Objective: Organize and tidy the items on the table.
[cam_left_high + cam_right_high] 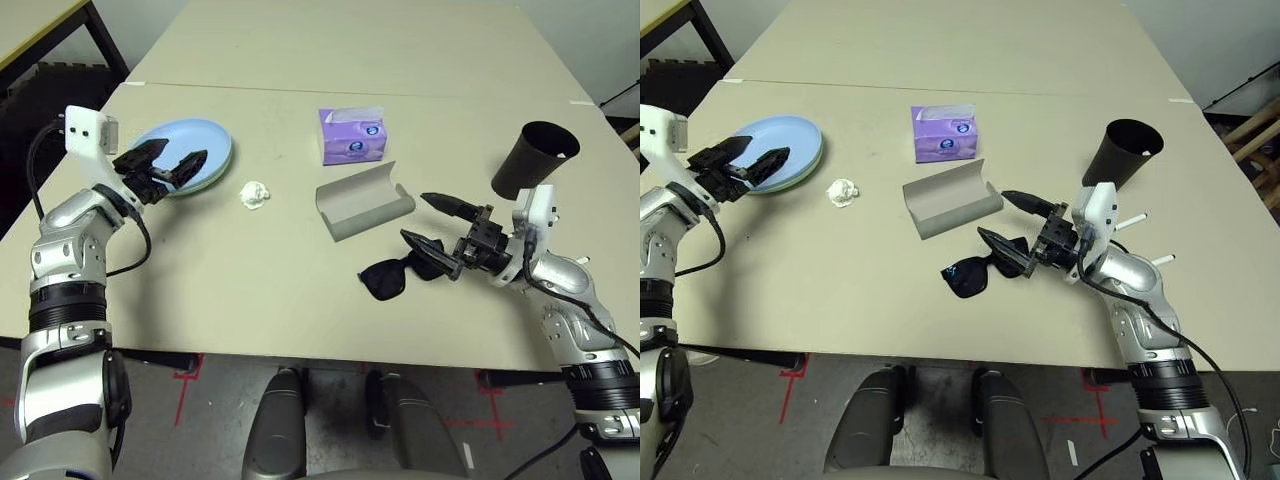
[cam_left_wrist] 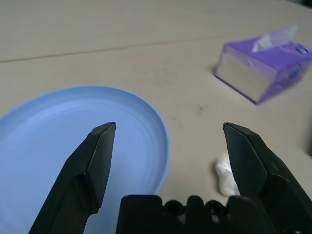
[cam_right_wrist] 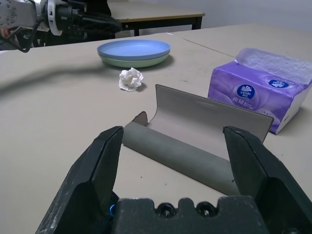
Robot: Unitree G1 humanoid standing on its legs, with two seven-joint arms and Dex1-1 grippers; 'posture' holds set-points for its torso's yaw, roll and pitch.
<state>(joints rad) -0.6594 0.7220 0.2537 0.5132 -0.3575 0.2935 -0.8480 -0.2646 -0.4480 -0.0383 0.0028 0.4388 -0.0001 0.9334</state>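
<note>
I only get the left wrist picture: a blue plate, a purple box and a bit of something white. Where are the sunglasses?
Observer: The black sunglasses lie near the table's front edge, just by the right tool.
Operator: Is it holding them?
Observer: No, that tool is open, with nothing gripped.
Operator: Is their case shut?
Observer: No, the grey glasses case lies open, between the sunglasses and the purple tissue box.

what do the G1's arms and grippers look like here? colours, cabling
Silver, segmented metallic forearms with black bands at the joints. Each wrist carries a white block housing, with black cables looping from it along the arm. The left gripper and right gripper are matte black, each with two tapered, pointed fingers on a black base.
</note>
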